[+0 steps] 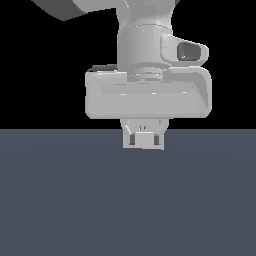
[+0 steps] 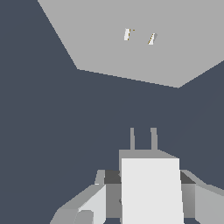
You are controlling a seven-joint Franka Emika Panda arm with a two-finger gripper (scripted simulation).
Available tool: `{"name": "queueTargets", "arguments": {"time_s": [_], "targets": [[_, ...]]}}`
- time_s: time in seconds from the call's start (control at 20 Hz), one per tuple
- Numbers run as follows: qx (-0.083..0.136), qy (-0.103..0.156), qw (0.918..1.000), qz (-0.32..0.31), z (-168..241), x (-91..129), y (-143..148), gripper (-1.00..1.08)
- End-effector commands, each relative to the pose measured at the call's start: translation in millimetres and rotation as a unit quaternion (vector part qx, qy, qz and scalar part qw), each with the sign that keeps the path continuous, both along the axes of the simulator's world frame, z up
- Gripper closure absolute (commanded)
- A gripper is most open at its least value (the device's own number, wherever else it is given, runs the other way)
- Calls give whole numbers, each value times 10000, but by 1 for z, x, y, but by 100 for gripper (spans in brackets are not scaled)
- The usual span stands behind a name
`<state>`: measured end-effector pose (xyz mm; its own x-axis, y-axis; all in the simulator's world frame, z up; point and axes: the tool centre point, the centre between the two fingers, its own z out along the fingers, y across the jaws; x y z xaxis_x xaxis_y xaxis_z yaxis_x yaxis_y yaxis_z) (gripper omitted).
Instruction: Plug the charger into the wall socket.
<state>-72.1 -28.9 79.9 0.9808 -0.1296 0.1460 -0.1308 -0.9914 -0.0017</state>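
In the exterior view the arm comes down from the 12 o'clock edge, and its broad pale end effector point(image 1: 143, 141) hangs just above the dark slate surface point(image 1: 60, 200). Between the two short fingers point(image 1: 130, 140) sits the charger point(image 1: 144, 141), a small plain light-grey block; the fingers press against its two sides, so the end effector is clenched on it. Directly behind the block, mostly hidden by the hand, a bit of the wall socket point(image 1: 142, 124) shows as a pale patch with two tiny gold marks.

The wrist view gives the clearer look. The charger point(image 2: 151, 192) is a bright rectangular block with a darker grey end face, from which two thin grey prongs point(image 2: 142, 139) stand side by side and parallel. The grey fingers point(image 2: 113, 197) flank it at 9 and 3 o'clock, touching it. The wall socket point(image 2: 109, 48) is a flat light-grey plate, far larger than the block, with two small gold-white slots point(image 2: 139, 36) set close together. It lies at 12 o'clock from the prongs, ahead of them and apart, with bare dark surface point(image 2: 39, 131) between the prong tips and the plate's near edge.
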Motion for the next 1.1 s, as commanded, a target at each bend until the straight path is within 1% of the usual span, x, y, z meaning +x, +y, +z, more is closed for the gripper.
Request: {"name": "queueTargets", "arguments": {"time_s": [0.0,0.5,1.05], "targets": [[-2,1,9997,-227,5,4,4,108],[-6,11,9965,-832,17,15,15,108],[-6,16,9951,-987,20,18,17,108]]}}
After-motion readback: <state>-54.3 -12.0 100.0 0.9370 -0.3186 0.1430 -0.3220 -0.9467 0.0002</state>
